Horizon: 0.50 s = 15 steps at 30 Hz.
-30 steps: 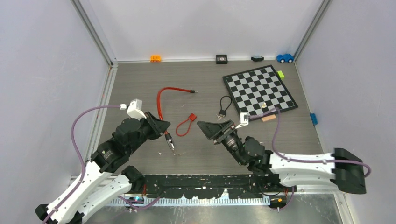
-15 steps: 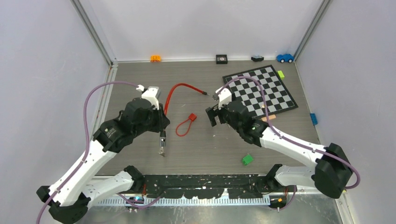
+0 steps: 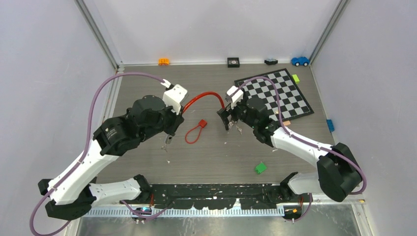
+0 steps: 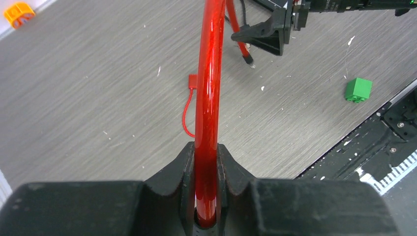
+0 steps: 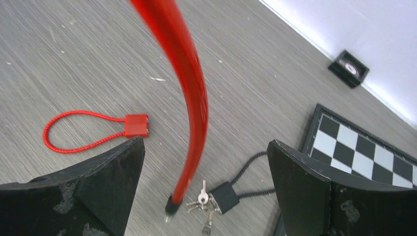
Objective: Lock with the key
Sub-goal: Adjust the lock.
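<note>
The surface [image 3: 142,83] is grey wood-grain, flecked with white specks. A chessboard [image 3: 273,94] lies flat at the far right, with a lime block [image 3: 295,77] at its far edge and a tan block [image 3: 282,124] at its near edge. Near the middle lies a thin red loop with a square tag [image 3: 194,132]. The keys [image 5: 201,199], on a black fob [image 5: 223,190], rest beside the board. A green block [image 3: 260,168] sits toward the near edge. Along the back wall stand an orange block [image 3: 163,61], a black square piece [image 3: 233,62], a dark toy car [image 3: 271,61] and a blue toy car [image 3: 299,61]. A blue block [image 3: 330,125] lies at the right edge.
</note>
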Each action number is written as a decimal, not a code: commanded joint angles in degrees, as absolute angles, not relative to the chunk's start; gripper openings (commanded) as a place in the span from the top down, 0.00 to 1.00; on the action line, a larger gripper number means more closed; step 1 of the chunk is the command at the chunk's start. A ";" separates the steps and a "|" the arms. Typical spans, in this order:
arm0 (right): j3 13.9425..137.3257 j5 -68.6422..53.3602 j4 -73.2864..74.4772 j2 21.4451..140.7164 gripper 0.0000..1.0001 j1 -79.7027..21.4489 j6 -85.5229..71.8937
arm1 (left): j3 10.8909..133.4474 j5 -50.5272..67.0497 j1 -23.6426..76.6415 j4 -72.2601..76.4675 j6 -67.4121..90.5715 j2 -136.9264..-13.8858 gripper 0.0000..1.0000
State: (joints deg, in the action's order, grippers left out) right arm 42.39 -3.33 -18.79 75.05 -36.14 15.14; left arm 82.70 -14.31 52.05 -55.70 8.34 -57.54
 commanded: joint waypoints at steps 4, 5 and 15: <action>41.48 -9.98 -26.14 77.39 0.03 -35.95 12.92 | 87.16 -17.77 54.81 -51.21 4.57 -58.25 1.00; 41.05 -9.60 -26.42 77.57 0.04 -35.90 12.33 | 87.11 -18.02 54.96 -50.85 4.57 -58.19 1.00; 32.06 -4.04 -33.63 75.77 0.20 -35.44 2.46 | 86.34 -20.35 55.28 -47.90 5.16 -56.74 1.00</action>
